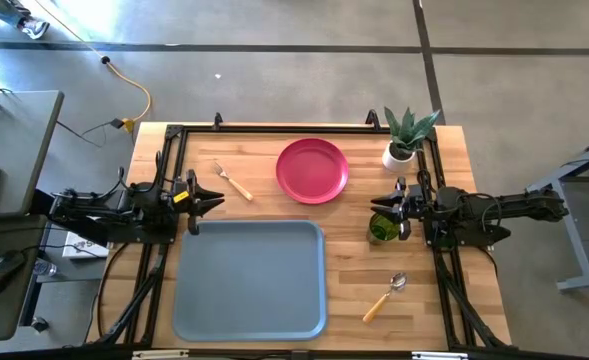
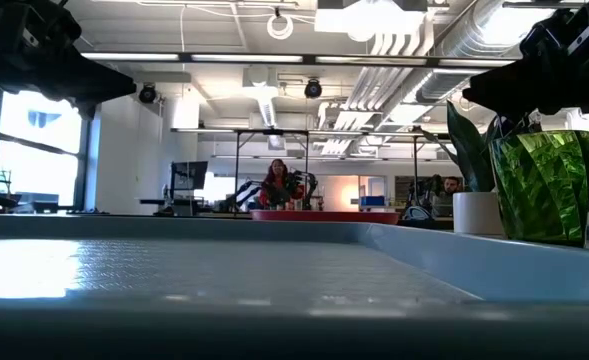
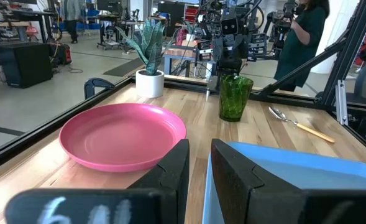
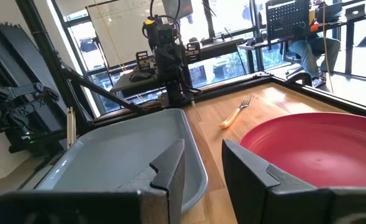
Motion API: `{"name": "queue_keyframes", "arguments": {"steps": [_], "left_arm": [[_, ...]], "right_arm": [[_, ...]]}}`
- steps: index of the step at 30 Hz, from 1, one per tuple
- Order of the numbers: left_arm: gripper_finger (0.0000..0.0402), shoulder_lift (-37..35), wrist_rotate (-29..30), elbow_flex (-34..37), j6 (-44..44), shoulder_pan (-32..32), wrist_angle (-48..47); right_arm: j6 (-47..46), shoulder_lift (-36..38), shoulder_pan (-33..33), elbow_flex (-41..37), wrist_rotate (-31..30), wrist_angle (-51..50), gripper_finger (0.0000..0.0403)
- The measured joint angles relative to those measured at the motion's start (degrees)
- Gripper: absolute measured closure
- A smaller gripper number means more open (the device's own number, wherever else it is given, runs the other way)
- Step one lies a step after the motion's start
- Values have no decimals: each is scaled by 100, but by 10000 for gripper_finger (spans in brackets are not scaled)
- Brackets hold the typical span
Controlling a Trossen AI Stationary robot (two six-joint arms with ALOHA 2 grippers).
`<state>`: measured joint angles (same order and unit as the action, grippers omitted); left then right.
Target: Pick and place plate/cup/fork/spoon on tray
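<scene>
left gripper (image 1: 217,201), right gripper (image 1: 378,209), fingers parted

A pale wooden worktop (image 1: 434,290) with a black frame along its edges carries everything. The grey-blue tray (image 1: 249,278) lies flat on its near-left part, nothing in it. Beyond the tray, the pink-red plate (image 1: 312,170) sits near the far edge, with the fork (image 1: 233,180) to its left, lying at a slant. At the far right corner stands a white pot with a green plant (image 1: 404,140). The green cup (image 1: 381,228) stands upright just right of the tray's far corner. The spoon (image 1: 385,297) lies on the near right, diagonal, bowl pointing away.
</scene>
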<state>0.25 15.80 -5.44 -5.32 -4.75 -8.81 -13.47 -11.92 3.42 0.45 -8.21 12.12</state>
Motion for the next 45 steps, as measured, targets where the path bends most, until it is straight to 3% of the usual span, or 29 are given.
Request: {"name": "queue_keyframes", "arguments": {"steps": [31,37,45], "left_arm": [[344,0,-18,0,0,0,1],[344,0,-18,0,0,-1,3],[344,0,-18,0,0,-1,6]], "right_arm": [[-45,0,0,0,0,11,304],[-669,2,0,19,-367,188,304],[-711,0,1,441,-527,272,304]]}}
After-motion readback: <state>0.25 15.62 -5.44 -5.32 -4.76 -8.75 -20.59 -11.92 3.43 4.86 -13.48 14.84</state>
